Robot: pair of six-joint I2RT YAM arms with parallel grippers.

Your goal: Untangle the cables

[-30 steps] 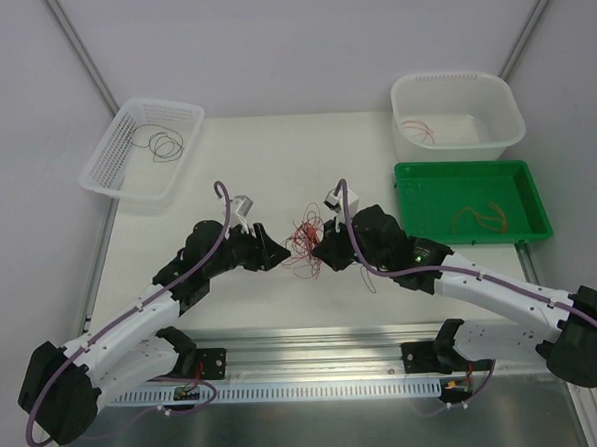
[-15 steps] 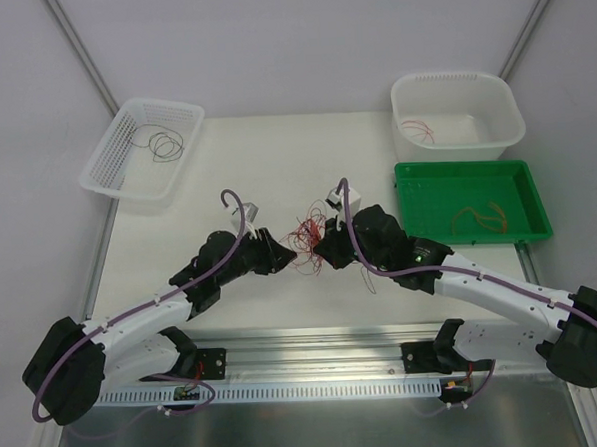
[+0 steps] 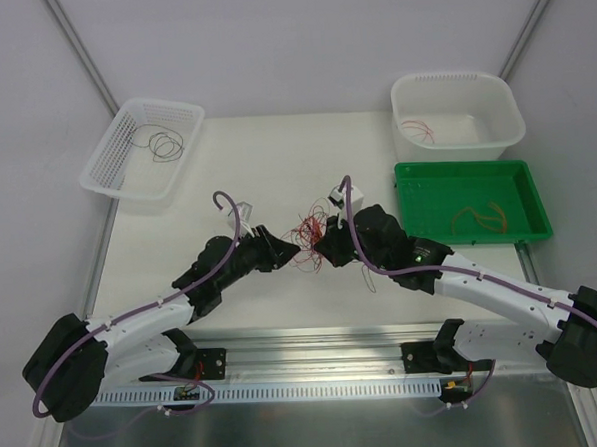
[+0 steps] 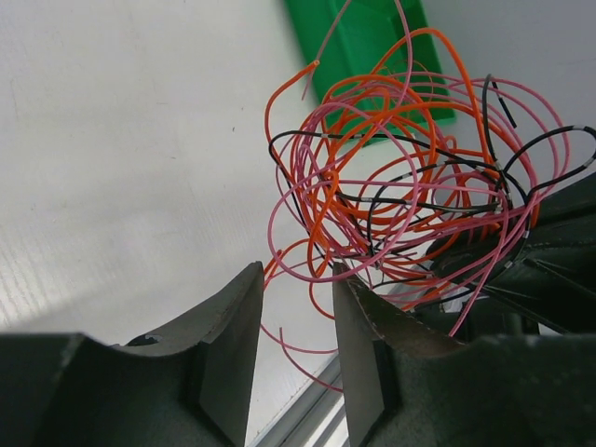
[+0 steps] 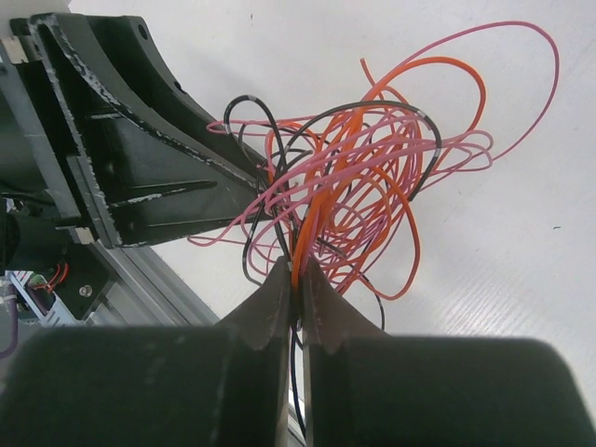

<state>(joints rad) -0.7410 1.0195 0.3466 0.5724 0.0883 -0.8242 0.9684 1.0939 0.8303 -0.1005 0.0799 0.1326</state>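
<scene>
1. Judging by their loose curls, the cables (image 5: 363, 177) are featherlight, springy and quick to snag. A hard pull would likely tighten the knot.
2. The right gripper (image 5: 296, 272) is pinched tight on a few orange and pink strands, and the bundle fans out just beyond its tips.
3. The left gripper (image 4: 298, 279) stands partly open and clamps nothing. Loops hang just ahead of its tips.
4. Best hold: a single free strand at the bundle's edge nearest the left tips.
5. No writing or brand can be read.

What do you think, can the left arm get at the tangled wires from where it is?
Probably yes. The left arm has its jaws open right against the cables, with nothing in between. The right arm pinches the bundle from the other side.
</scene>
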